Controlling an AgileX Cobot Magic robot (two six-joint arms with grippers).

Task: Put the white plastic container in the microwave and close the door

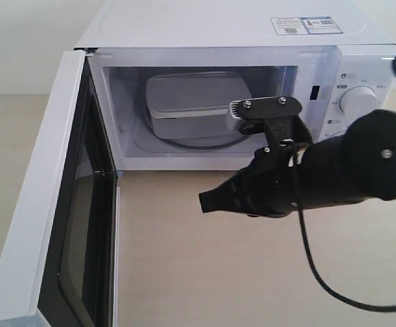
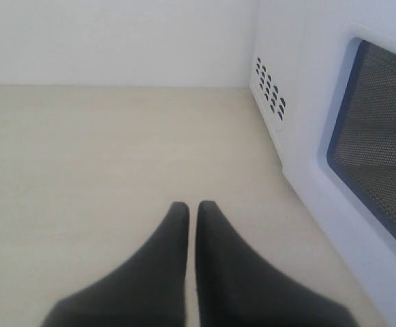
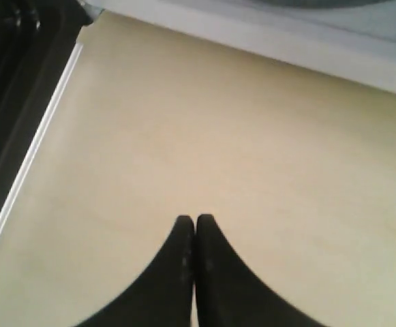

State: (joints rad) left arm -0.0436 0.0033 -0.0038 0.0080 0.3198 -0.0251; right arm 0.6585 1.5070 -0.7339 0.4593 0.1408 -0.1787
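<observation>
I see the white plastic container (image 1: 194,102) inside the microwave (image 1: 225,24). It sits lid-on on the glass turntable (image 1: 198,144), toward the back left of the cavity. The door (image 1: 34,204) stands wide open, swung out to the left, with its dark window facing inward.

My right gripper (image 1: 208,201) hangs over the desk (image 1: 218,259) just in front of the open cavity, tip pointing left toward the door. In the right wrist view its fingers (image 3: 184,235) are pressed together with nothing between them, above bare desk.

My left gripper (image 2: 188,204) is low over the desk on the outer side of the door. Its fingers are together apart from a hairline slit, and it is empty. The door's perforated window (image 2: 382,170) and the microwave's side vent holes (image 2: 269,92) are in that view. A black cable (image 1: 320,279) trails from the right arm across the desk.
</observation>
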